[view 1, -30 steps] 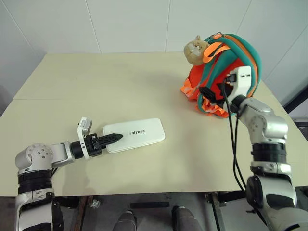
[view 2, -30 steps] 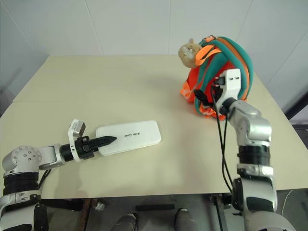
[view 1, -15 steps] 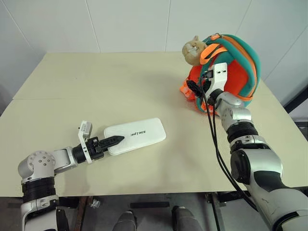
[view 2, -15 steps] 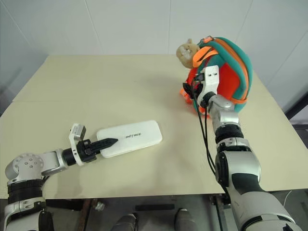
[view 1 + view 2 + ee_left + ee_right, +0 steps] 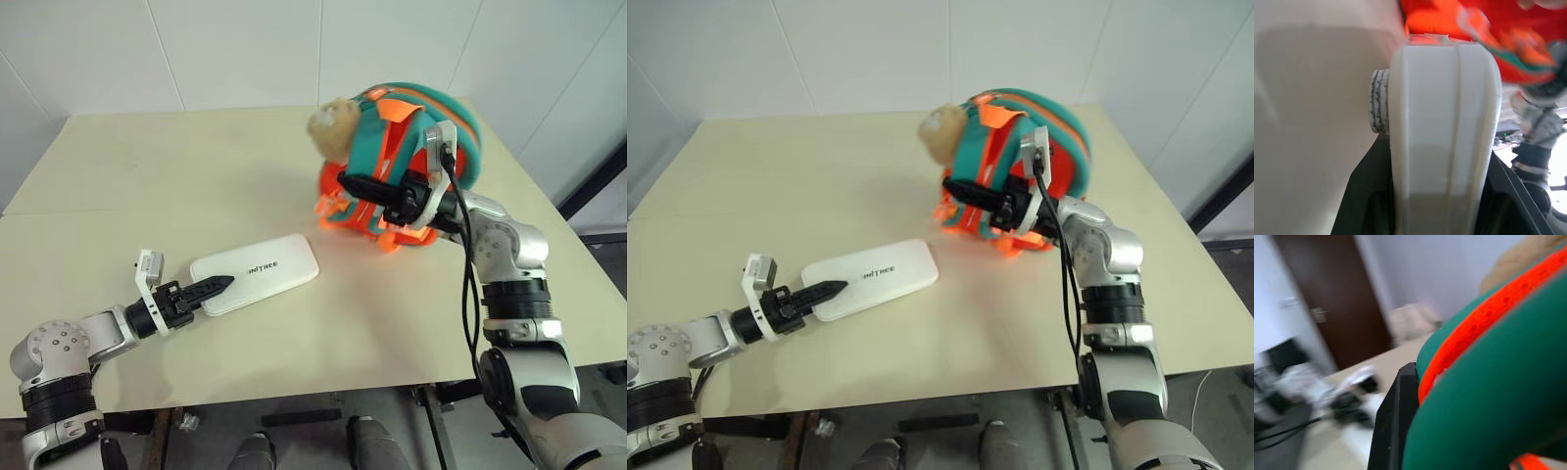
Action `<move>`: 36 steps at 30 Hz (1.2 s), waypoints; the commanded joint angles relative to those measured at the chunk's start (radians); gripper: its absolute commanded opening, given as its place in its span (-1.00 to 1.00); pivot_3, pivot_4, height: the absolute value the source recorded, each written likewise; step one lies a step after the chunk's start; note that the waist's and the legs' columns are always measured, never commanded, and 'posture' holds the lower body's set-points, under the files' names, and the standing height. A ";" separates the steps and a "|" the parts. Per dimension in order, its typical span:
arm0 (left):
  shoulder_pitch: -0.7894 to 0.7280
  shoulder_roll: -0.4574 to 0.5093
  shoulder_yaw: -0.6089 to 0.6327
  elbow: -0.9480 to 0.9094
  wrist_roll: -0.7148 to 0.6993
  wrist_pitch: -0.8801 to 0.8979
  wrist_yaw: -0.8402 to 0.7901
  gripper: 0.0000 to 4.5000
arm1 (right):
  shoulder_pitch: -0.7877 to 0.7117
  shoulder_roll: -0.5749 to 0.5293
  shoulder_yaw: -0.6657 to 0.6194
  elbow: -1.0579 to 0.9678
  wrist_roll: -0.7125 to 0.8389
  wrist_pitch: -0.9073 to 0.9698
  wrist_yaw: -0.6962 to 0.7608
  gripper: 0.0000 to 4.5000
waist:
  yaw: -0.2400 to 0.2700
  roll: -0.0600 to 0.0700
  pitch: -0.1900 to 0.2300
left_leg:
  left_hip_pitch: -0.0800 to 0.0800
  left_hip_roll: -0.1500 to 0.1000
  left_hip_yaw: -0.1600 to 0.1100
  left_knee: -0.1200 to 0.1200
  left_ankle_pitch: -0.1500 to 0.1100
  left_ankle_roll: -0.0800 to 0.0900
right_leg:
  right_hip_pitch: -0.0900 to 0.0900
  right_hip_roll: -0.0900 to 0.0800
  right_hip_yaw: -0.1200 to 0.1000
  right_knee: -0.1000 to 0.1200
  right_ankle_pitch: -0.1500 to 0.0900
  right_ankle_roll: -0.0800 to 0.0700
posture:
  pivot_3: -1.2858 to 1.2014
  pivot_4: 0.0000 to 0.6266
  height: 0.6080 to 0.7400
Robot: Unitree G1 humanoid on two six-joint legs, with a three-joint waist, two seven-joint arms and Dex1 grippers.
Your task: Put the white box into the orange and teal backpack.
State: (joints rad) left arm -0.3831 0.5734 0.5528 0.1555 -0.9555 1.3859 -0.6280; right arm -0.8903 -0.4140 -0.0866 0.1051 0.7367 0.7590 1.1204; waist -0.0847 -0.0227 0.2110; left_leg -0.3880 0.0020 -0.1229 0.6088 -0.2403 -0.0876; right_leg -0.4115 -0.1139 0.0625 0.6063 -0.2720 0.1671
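White box [image 5: 255,273]: flat on bench [image 5: 147,196], near end clamped in left gripper [image 5: 219,285] jaws.
Orange and teal backpack [image 5: 411,166]: far right, tilted; right gripper [image 5: 355,184] jaws closed on its strap.
Right wrist view: dark door [image 5: 1327,293] behind.

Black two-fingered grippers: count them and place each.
2. The left gripper pinches the flat white box's near end; the right gripper is against the orange and teal backpack.

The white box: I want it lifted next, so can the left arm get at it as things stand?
Probably yes: the left gripper already sits at the near end of the white box, with bare table around it.
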 commanded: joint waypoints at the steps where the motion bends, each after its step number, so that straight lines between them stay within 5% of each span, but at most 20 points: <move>1: 0.039 0.046 0.029 0.017 0.048 -0.045 0.042 -0.41 | 0.015 -0.049 -0.043 -0.190 0.221 0.191 0.037 -0.99 | 0.002 0.000 0.000 | 0.000 0.000 0.000 0.000 0.000 0.000 | 0.000 0.000 0.000 0.000 0.000 0.000 | 0.03 -0.52 1.00; 9: 0.158 0.047 0.044 -0.113 0.024 -0.235 -0.087 -0.41 | 0.153 -0.268 0.025 -0.300 0.302 0.354 0.161 -0.99 | 0.014 -0.001 0.000 | 0.000 0.000 0.001 0.001 -0.001 0.001 | 0.002 0.000 0.000 -0.005 -0.001 -0.003 | 0.03 -0.52 1.00; 20: 0.103 0.058 0.121 -0.308 -0.106 -0.491 -0.183 -0.41 | 0.178 -0.319 0.095 -0.226 0.208 0.280 0.249 -0.99 | 0.061 -0.001 0.000 | -0.007 0.000 0.002 0.002 -0.002 0.003 | 0.000 -0.001 0.000 -0.014 -0.001 -0.004 | 0.03 -0.52 1.00; 36: -0.052 0.149 -0.135 -0.340 -0.093 -0.527 -0.324 -0.41 | 0.207 -0.340 0.122 -0.233 0.189 0.274 0.293 -0.99 | 0.057 0.000 0.000 | -0.010 0.000 0.002 0.003 -0.005 0.004 | -0.002 0.000 0.000 -0.014 0.001 0.002 | 0.03 -0.52 1.00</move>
State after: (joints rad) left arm -0.4179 0.7040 0.4448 -0.1551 -1.0501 0.8729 -0.9002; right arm -0.6878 -0.7439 0.0385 -0.0927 0.9103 1.0266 1.4052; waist -0.0282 -0.0229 0.2112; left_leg -0.3978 0.0020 -0.1208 0.6119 -0.2449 -0.0833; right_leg -0.4133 -0.1141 0.0621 0.5919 -0.2706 0.1687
